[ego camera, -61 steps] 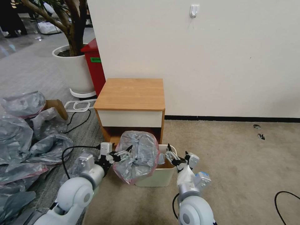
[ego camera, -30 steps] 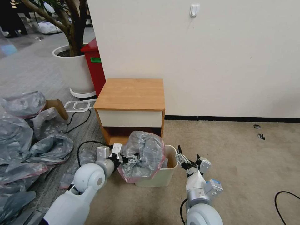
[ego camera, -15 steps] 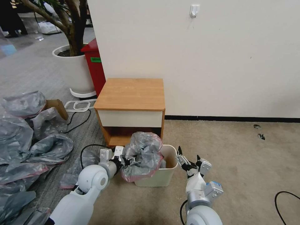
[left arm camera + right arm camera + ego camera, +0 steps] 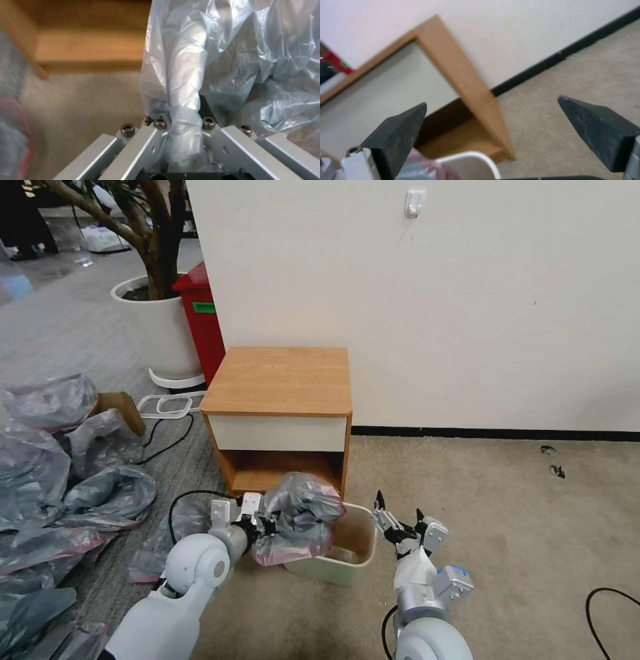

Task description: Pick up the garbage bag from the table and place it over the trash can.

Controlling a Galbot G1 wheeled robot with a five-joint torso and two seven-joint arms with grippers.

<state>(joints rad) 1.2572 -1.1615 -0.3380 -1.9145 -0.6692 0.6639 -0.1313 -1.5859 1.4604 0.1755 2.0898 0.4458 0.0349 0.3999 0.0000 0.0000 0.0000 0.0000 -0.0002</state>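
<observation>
left pincer (image 4: 267, 527) clamping garbage bag (image 4: 300, 517) over trash can (image 4: 347, 560); right pincer (image 4: 398, 513) spread beside

Left gripper (image 4: 272, 527) clamps the garbage bag (image 4: 300, 517) over the near-left rim of the tilted trash can (image 4: 350, 553).

The cream bin leans on the beige carpet (image 4: 520, 513) just before the wooden table (image 4: 280, 380); the bunched grey bag, its pink-red band hanging low, covers the bin's left side. The right gripper (image 4: 398, 517), fingers spread, hovers beside the bin's right rim. A pile of grey bags (image 4: 60, 473) lies at left, a red bin (image 4: 200, 320) and white plant pot (image 4: 157, 330) behind.
</observation>
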